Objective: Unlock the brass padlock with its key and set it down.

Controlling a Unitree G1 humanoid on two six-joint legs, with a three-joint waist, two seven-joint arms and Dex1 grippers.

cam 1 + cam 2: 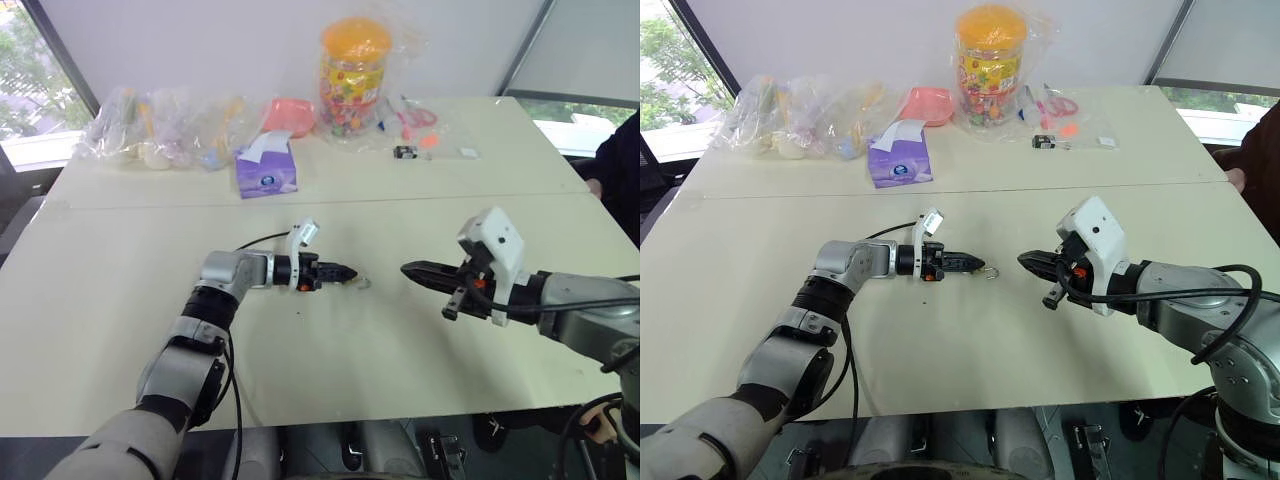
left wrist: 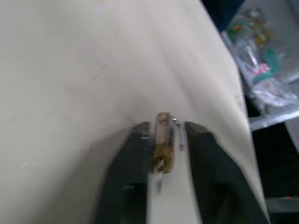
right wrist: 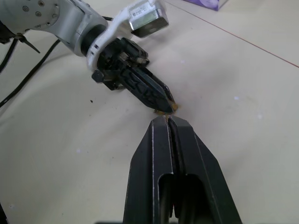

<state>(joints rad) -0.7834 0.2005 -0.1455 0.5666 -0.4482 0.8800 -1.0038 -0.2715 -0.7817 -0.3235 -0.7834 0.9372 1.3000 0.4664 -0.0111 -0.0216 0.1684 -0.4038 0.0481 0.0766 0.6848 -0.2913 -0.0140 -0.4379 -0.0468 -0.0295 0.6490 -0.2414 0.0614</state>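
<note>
The brass padlock [image 2: 163, 142] is a tiny gold block with a thin silvery shackle. It lies on the cream table [image 1: 330, 380] between the tips of my left gripper [image 1: 345, 272]. In the left wrist view the two black fingers [image 2: 133, 163] stand apart. One is close against the lock and a narrow gap shows on the shackle side. My right gripper [image 1: 405, 268] hovers a short way to the right, shut, pointing at the left gripper's tips. In the right wrist view its closed fingers [image 3: 166, 140] hold nothing that I can see. The key is hidden.
At the table's far side stand a clear jar with an orange lid [image 1: 355, 75], a purple tissue box [image 1: 265, 170], several plastic bags [image 1: 160, 130], a pink bowl [image 1: 288, 115] and a small black-and-white item [image 1: 404, 152]. A person's dark sleeve [image 1: 620, 170] shows at the right edge.
</note>
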